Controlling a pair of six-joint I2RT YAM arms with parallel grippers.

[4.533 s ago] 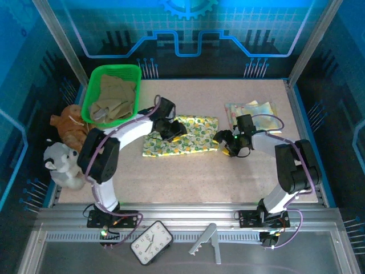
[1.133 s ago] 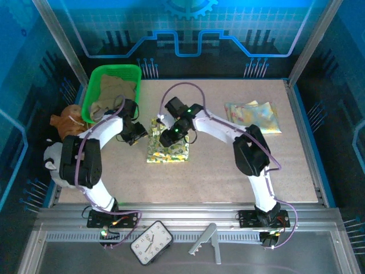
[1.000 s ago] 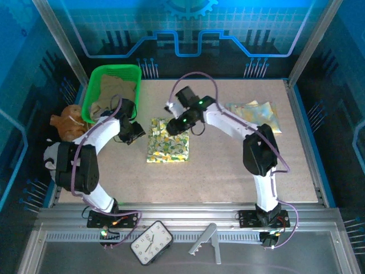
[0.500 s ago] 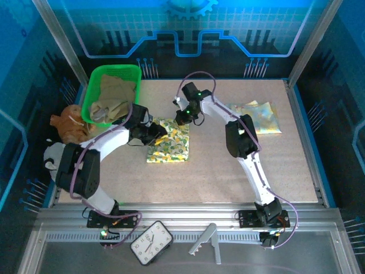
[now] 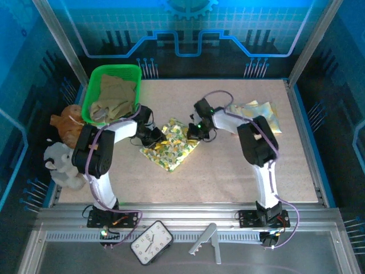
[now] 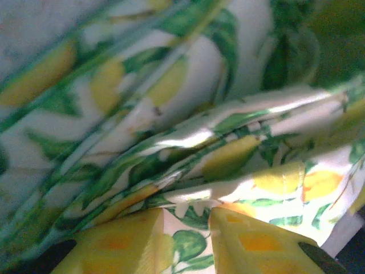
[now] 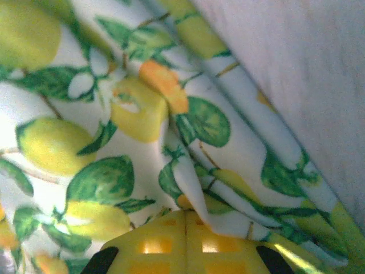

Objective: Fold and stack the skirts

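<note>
The lemon-print skirt (image 5: 171,149), folded to a small packet, lay cornerwise on the table (image 5: 239,165) left of centre, its far edge rumpled and drawn up between the two arms. The left gripper (image 5: 153,136) sat at the packet's left corner. In its wrist view the yellow fingers (image 6: 251,245) stood slightly apart with a fold of the print between them, opening to let it go. The right gripper (image 5: 194,133) sat at the right corner with its jaws pressed together, pleats of cloth running into the tips as though a thin edge were caught there. A patchwork skirt (image 5: 258,113) lay well apart at the far right of the table. An olive skirt (image 5: 117,97) lay in the green basket (image 5: 91,97) at the far left, near two plush toys (image 5: 67,127). The step in hand looked to be folding the skirt further where it lay. Any later carry would call for both arms to travel together so the folds did not spill open.
</note>
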